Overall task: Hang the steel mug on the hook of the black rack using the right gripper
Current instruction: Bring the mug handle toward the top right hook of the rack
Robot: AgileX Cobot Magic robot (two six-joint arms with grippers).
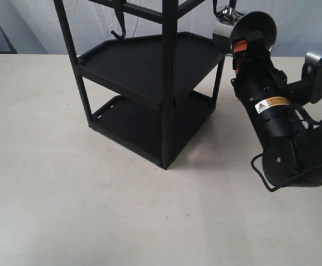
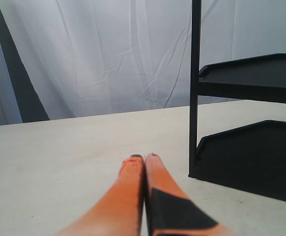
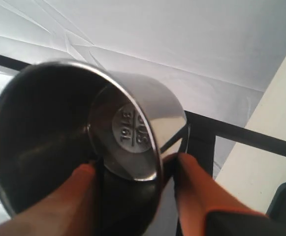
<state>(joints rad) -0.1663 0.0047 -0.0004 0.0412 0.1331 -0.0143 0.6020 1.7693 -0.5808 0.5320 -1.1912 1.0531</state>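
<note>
The steel mug (image 1: 225, 25) hangs high beside the far right corner of the black rack (image 1: 169, 83). My right gripper (image 1: 237, 40) is opening at its rim. In the right wrist view the mug (image 3: 59, 142) shows its open mouth and stamped base, and the orange fingers (image 3: 197, 191) stand apart on either side of its wall, with a black rack bar (image 3: 246, 135) behind it. A J-shaped hook (image 1: 119, 29) hangs from the upper crossbar on the rack's left side, well away from the mug. My left gripper (image 2: 144, 157) is shut and empty, well above the table near the rack's post (image 2: 194, 98).
The rack's two tray shelves (image 1: 149, 61) hold nothing. The right arm's black body (image 1: 282, 133) fills the right side above the pale table (image 1: 66, 194). A white curtain (image 2: 108, 59) hangs behind.
</note>
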